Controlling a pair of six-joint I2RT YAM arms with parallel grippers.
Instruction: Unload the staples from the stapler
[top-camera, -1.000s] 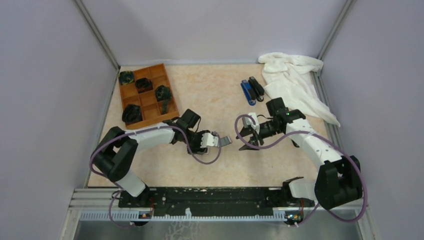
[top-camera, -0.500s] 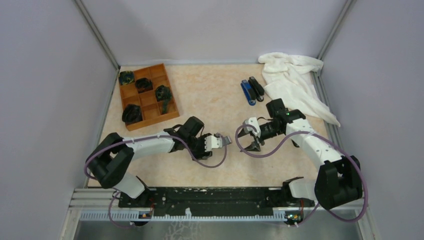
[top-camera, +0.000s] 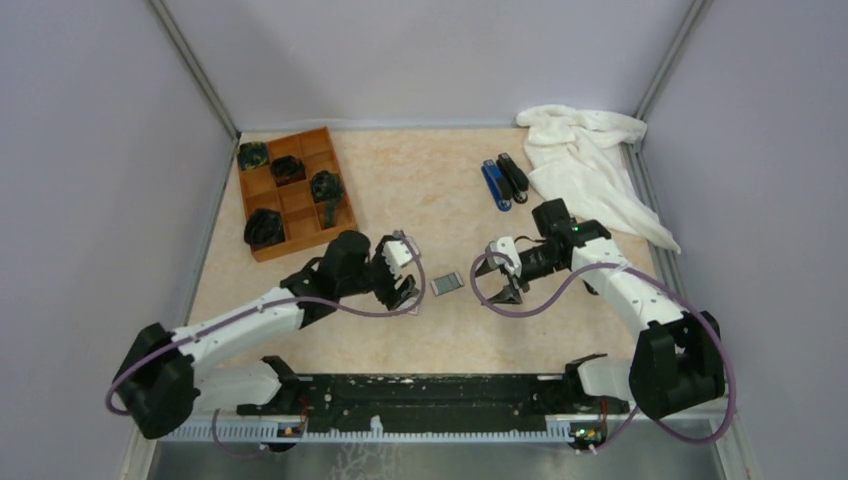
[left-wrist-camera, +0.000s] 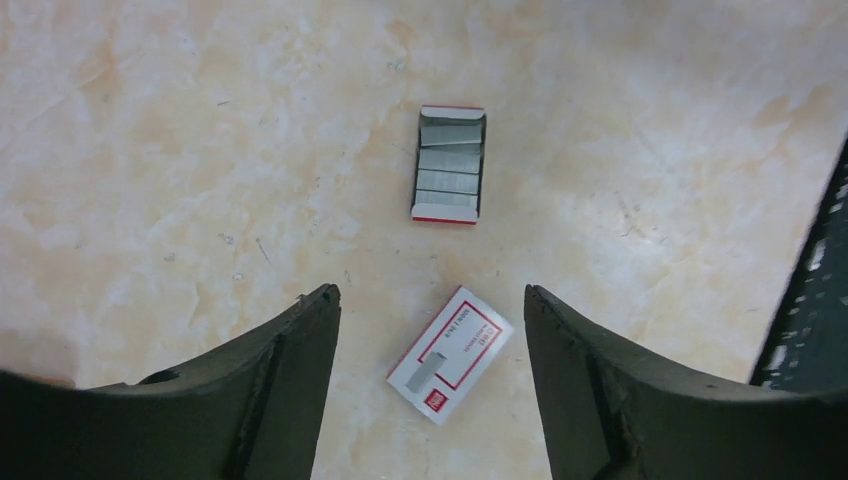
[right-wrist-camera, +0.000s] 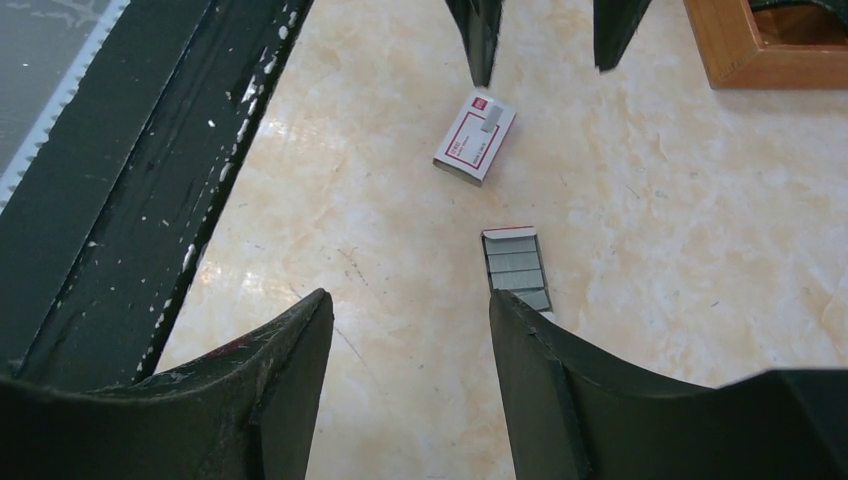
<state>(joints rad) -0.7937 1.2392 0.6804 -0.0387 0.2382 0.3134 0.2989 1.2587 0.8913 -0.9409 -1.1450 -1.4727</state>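
Silvery-grey staples (left-wrist-camera: 449, 163) lie as several strips in a small open white-and-red card tray on the table, between my two grippers; they also show in the top view (top-camera: 447, 284) and the right wrist view (right-wrist-camera: 518, 268). The card box sleeve (left-wrist-camera: 450, 354) lies just below my open, empty left gripper (left-wrist-camera: 430, 295), which hovers above it. My right gripper (right-wrist-camera: 410, 300) is open and empty, its right finger next to the tray's near end. The black stapler (top-camera: 514, 177) lies shut at the back beside a blue stapler (top-camera: 495, 184), away from both grippers.
A white cloth (top-camera: 590, 160) is bunched at the back right. A wooden compartment tray (top-camera: 262, 182) with dark items stands at the back left. The black rail (right-wrist-camera: 130, 170) runs along the table's near edge. Grey walls close in both sides.
My left gripper held the staple tray up near the middle; now it has opened, let the tray down onto the table and moved up. The right arm has barely moved.
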